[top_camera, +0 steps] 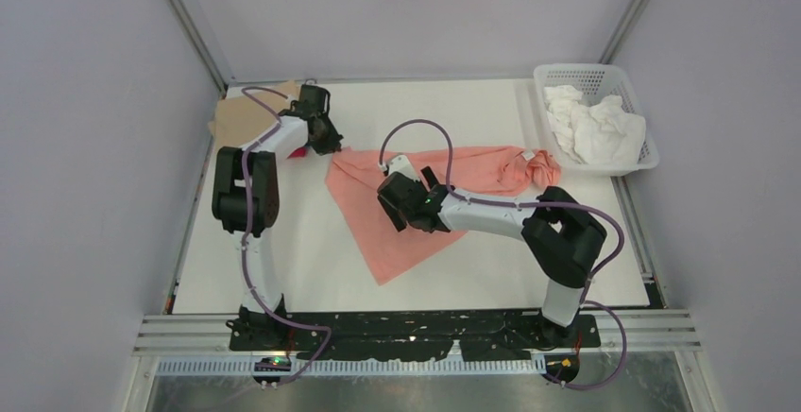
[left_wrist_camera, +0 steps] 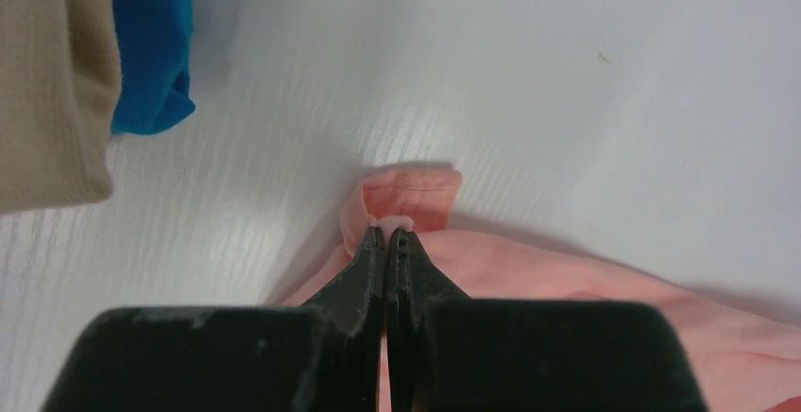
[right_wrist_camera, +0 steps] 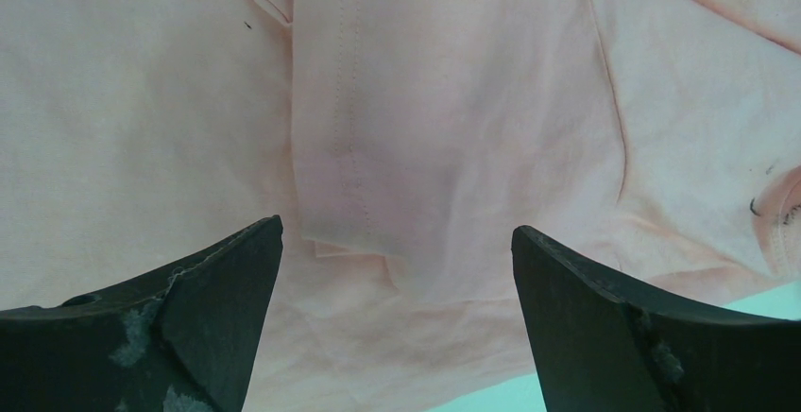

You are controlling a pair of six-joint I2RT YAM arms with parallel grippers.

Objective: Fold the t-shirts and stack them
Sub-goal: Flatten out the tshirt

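The left hand (left_wrist_camera: 387,239) is clenched on a stitched corner of the pink shirt (top_camera: 392,242), its fingers pressed together with a fold of cloth between them, at the far left of the surface (top_camera: 312,270). Just beyond it to the left lie a tan shirt (left_wrist_camera: 47,81) and a blue shirt (left_wrist_camera: 151,43). The right hand (right_wrist_camera: 397,242) hangs released, fingers spread wide, over the middle of the pink shirt, touching nothing that I can see. The shirt sprawls across the middle of the surface, one flap reaching near, its right end bunched just beside the basket (top_camera: 567,68) of white cloths (top_camera: 605,128). It looks light, limp and quick to wrinkle; it should drag rather than slide flat, so the doubled seams and corners seem the surest places to pinch
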